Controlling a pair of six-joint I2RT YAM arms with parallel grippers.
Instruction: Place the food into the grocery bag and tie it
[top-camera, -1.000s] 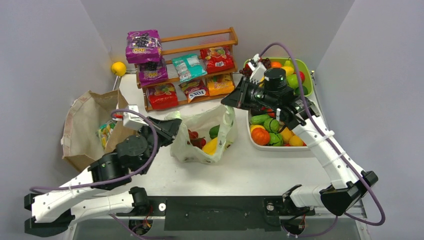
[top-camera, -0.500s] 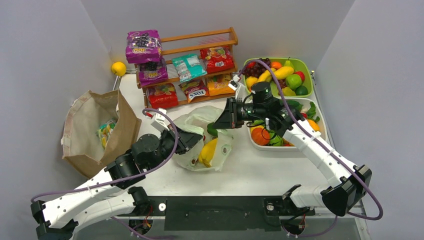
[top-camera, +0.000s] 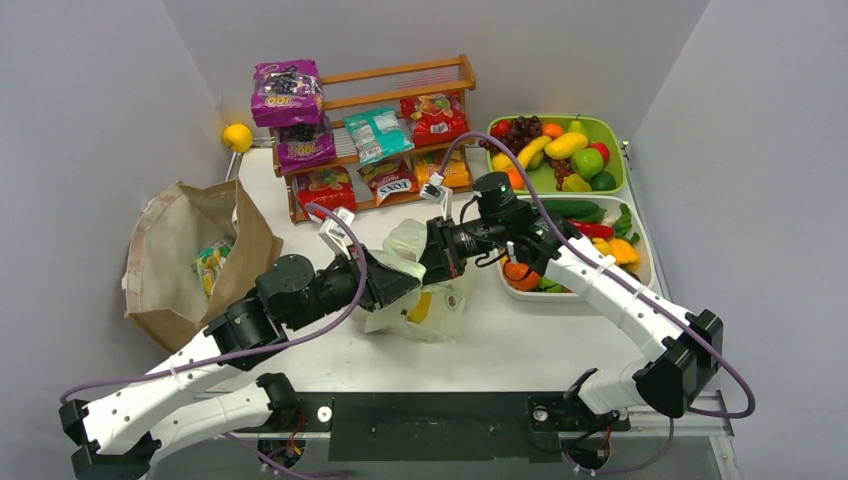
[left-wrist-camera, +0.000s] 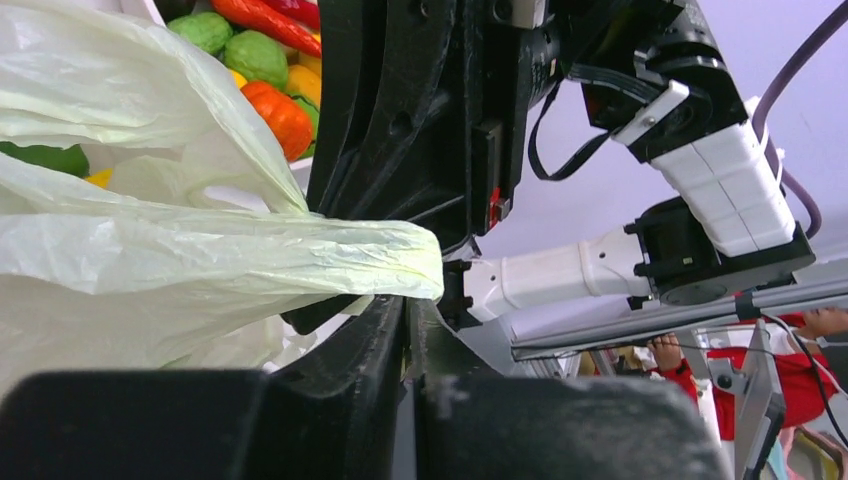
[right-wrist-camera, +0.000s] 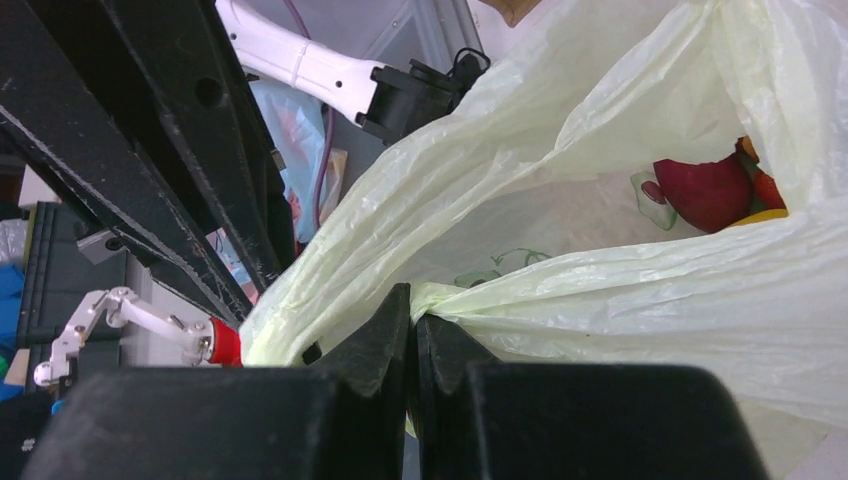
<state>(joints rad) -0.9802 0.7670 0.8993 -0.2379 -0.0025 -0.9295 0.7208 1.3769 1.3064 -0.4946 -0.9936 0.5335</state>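
Both claws are pinched tight on plastic. The left claw (left-wrist-camera: 410, 312) has a bunched strip of the grocery bag (left-wrist-camera: 190, 255) squeezed between its fingers, and the right claw (right-wrist-camera: 412, 322) nips another gathered fold of the same pale green film. From above, the two meet nose to nose over the bag, which sits at the middle of the table, with the brown paper bag (top-camera: 255, 250) to its left and the white tray (top-camera: 520, 294) of vegetables to its right. Food is already in there: a yellow banana (top-camera: 421, 308) shows through the near side, and a red piece (right-wrist-camera: 708, 190) lies low in the bag in the right wrist view.

To me this looks like the tying, with each arm holding one handle and the two about to cross. To do it well, I'd say neither pinch should loosen, because film this thin and slick will slide out of flat fingers at the first tug. The handles want to pass one over the other low and close to the bag's mouth. Then they should be drawn apart sideways, evenly on both sides, rather than upward. A lopsided or lifting pull could tip the bag and roll the fruit out, or stretch a handle until it tears. The arms are crowded together, so each will need room as it swings past the other.
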